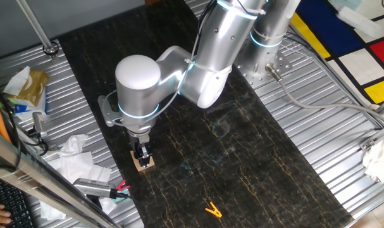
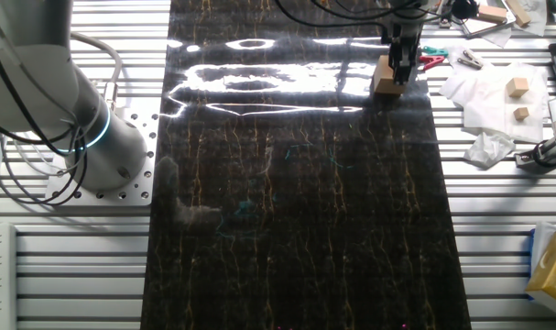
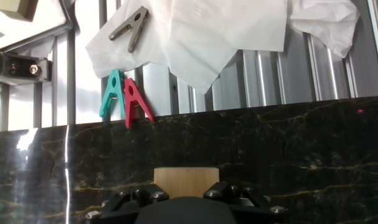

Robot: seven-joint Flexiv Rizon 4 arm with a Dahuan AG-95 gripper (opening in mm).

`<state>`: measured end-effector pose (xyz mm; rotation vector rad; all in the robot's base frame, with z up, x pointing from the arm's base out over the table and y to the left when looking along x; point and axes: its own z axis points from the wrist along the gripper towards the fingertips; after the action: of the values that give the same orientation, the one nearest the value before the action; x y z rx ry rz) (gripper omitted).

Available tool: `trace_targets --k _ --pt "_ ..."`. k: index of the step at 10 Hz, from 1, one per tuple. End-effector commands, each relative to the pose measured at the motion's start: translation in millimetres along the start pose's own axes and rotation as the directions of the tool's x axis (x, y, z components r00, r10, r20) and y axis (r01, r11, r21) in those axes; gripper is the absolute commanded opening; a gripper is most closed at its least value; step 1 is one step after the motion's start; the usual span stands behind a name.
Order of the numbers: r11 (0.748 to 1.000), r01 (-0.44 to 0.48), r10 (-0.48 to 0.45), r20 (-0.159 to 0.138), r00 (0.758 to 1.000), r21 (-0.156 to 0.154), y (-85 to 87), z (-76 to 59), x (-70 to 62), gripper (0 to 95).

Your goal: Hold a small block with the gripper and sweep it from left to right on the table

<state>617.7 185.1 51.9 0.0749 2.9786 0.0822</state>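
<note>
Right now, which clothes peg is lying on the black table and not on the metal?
The yellow peg. It lies alone on the black table, while the teal peg, red peg and grey peg lie off it.

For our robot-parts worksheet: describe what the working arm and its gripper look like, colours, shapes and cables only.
The arm is thick, rounded silver metal with glowing light-blue rings at its joints and a thin black cable running along it. Its gripper is a small black two-fingered tip, much narrower than the arm; the hand view shows small screws on the black finger mounts.
</note>
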Motion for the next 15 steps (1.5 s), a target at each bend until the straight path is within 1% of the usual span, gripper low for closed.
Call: trace_targets --k 1,4,5,8,9,10,15 --pt "1.000 -0.002 0.002 -0.001 1.000 -0.002 1.5 0.6 0.3 0.0" --pt "1.000 -0.006 0.006 -0.001 1.000 0.000 3.8 0.5 -0.4 0.0" --pt "1.000 -0.007 0.007 -0.001 1.000 -0.004 5.0 0.3 -0.9 0.0" --pt "1.000 -0.016 0.016 -0.001 1.000 -0.006 10.2 0.0 -1.9 0.0" --pt "1.000 -0.024 0.024 -0.002 1.000 -0.008 14.6 0.5 -1.7 0.0" --pt "1.000 -0.027 0.027 -0.001 1.000 -0.004 16.7 0.7 -1.6 0.0" --pt "1.000 -0.030 0.030 -0.002 1.000 -0.005 22.1 0.8 -1.8 0.0"
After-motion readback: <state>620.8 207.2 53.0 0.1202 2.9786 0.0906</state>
